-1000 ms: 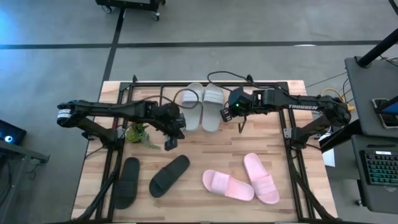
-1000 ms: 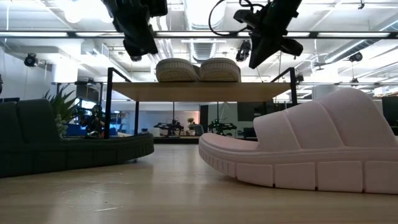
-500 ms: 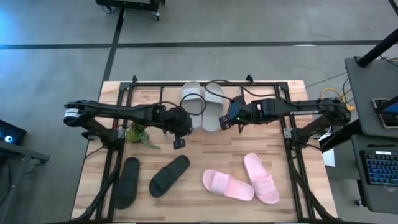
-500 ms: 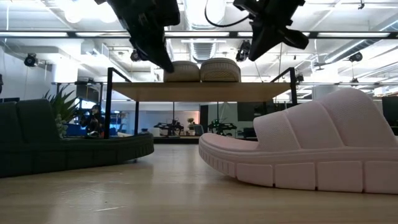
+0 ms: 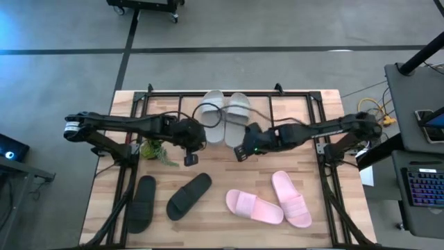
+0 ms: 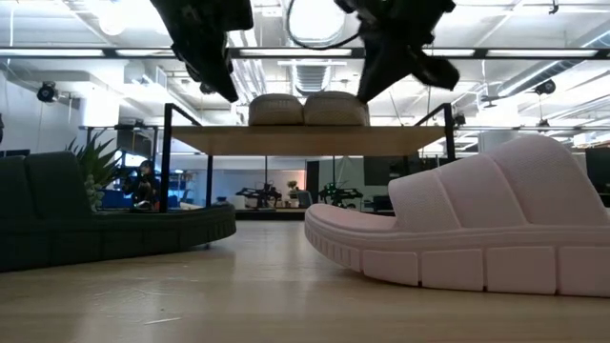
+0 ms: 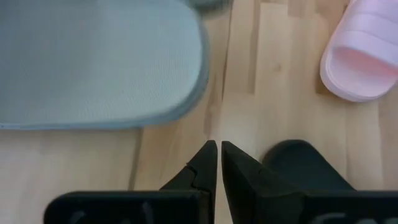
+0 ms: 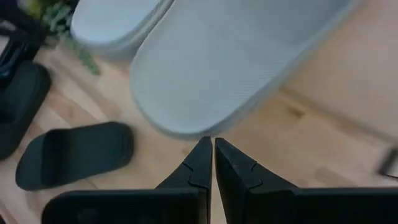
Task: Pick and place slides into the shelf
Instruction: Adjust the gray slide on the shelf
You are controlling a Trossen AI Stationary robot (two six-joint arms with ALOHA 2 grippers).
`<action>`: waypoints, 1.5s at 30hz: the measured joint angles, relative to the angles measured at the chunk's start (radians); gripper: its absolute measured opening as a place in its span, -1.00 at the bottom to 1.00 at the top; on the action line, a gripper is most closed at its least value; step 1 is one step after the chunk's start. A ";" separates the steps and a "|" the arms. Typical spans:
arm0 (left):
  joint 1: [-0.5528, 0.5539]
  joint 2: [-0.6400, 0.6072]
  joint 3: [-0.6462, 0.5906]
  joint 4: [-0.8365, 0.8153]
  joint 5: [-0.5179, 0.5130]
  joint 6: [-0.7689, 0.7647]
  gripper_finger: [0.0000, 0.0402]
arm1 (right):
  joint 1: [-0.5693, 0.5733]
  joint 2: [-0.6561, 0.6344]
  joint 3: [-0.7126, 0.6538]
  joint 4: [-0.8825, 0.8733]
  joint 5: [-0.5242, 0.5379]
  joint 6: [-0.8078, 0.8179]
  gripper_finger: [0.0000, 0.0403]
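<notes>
Moved: our right gripper (image 5: pixel 239 152) has swung toward frame centre, off the shelf (image 5: pixel 277 111).
Front: black slides (image 5: pixel 189 195), pink slides (image 5: pixel 254 207).
Grippers: both pinched together; left gripper (image 5: pixel 189 159) mid-frame.
Back: grey-green slides (image 5: pixel 225 117) atop shelf.

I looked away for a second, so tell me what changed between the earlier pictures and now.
The right gripper drew back from beside the grey-green slides toward the table's middle, fingers shut and empty. The left gripper swung toward the slides, then returned near the plant, also shut. The grey-green pair shifted slightly on the shelf. The black slides and pink slides stayed put.
</notes>
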 joint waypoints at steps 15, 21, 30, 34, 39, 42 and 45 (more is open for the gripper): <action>0.000 -0.016 0.000 -0.004 -0.005 -0.002 -0.96 | 0.049 0.106 0.089 0.065 -0.018 0.042 -0.94; 0.000 -0.016 0.000 -0.003 -0.006 -0.001 -0.96 | 0.039 0.107 0.088 0.068 0.017 0.042 -0.94; 0.000 -0.016 0.000 -0.003 -0.006 -0.001 -0.96 | 0.022 0.107 0.087 0.044 0.035 0.043 -0.94; 0.000 -0.016 0.000 -0.003 -0.007 0.000 -0.96 | 0.022 0.107 0.086 -0.006 0.035 0.068 -0.94; 0.000 -0.016 0.000 -0.002 -0.007 0.000 -0.96 | 0.022 0.107 0.086 -0.026 0.068 0.076 -0.94; 0.000 -0.016 0.000 -0.002 -0.007 0.001 -0.96 | 0.022 0.107 0.086 -0.026 0.103 0.087 -0.94; 0.000 -0.016 0.000 -0.002 -0.007 0.001 -0.96 | 0.021 0.107 0.086 -0.024 0.109 0.087 -0.94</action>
